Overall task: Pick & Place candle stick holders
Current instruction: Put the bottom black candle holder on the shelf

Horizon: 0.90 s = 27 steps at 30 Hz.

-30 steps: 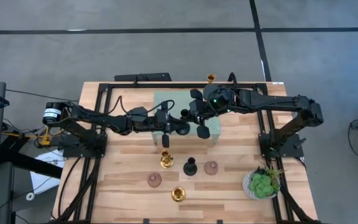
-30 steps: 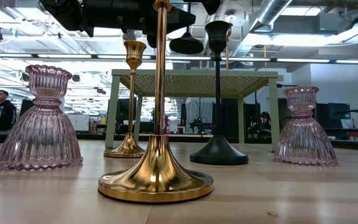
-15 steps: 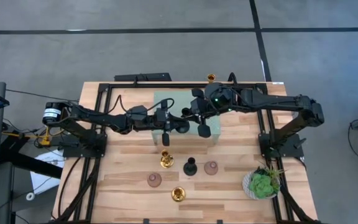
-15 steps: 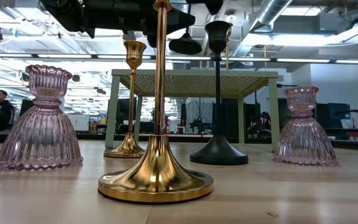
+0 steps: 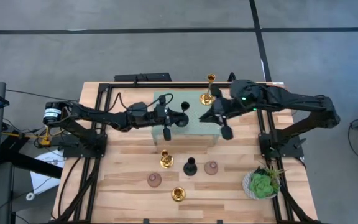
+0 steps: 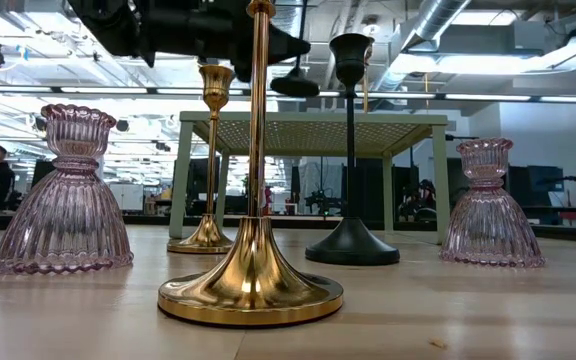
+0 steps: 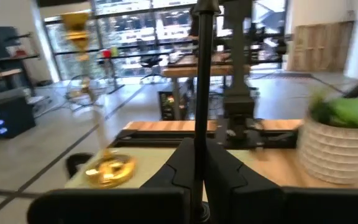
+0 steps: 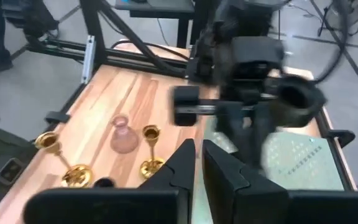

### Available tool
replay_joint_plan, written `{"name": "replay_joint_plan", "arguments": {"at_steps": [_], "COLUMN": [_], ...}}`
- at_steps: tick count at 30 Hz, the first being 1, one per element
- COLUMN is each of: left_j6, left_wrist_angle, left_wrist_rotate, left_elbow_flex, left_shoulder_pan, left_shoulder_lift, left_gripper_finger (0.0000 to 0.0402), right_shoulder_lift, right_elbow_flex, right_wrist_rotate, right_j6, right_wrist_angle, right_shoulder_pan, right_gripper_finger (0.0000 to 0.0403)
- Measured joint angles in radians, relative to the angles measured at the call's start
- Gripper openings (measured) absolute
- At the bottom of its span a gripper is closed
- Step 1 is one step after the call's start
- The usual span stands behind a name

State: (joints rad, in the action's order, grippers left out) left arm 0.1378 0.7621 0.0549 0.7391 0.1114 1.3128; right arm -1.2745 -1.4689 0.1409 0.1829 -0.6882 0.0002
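The left claw [image 7: 197,155] is up over the green stand [image 6: 313,120]. It is pinching the thin stem of a black candle holder [image 7: 199,93]. The holder hangs in the air above the stand and has not been put down yet. I cannot tell if it is straight or tipped.

The right claw [image 8: 197,155] is by the right side of the stand. Its two fingers are pressed close together with nothing between them.

One gold holder [image 5: 207,98] stands on the back part of the stand. The other holders [image 5: 190,167] wait on the wood in front of the stand.

What could go wrong? The stem is thin and smooth, so it could slip or swing in the pinch. If the holder comes down crooked, its round foot could land on one edge and tip over. It could also bump the gold holder. The two arms are near each other and might knock together.
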Motion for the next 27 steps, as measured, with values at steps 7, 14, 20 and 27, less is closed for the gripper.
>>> {"name": "replay_joint_plan", "arguments": {"at_steps": [7,14,20,27], "left_j6": [-0.068,-0.105,-0.177,-0.191], "left_wrist_angle": [0.004,0.066,0.23,0.312], "left_wrist_rotate": [-0.087,-0.163,-0.219,-0.22], "left_elbow_flex": [0.0,0.001,0.001,0.001], "left_shoulder_pan": [0.134,0.21,0.244,0.275], "left_shoulder_lift": [0.0,0.028,0.183,0.229], "left_gripper_finger": [0.0012,0.0012,0.0012,0.0012], "right_shoulder_lift": [0.028,0.026,0.047,0.141], "right_elbow_flex": [0.0,0.0,0.064,0.206], "right_wrist_rotate": [-0.273,-0.333,-0.449,-0.538], "right_j6": [0.029,0.015,-0.058,-0.146], "right_wrist_angle": [-0.13,-0.137,-0.142,-0.089], "right_shoulder_pan": [0.174,0.268,0.315,0.382], "right_gripper_finger": [0.0001,0.0,0.0,0.0]}}
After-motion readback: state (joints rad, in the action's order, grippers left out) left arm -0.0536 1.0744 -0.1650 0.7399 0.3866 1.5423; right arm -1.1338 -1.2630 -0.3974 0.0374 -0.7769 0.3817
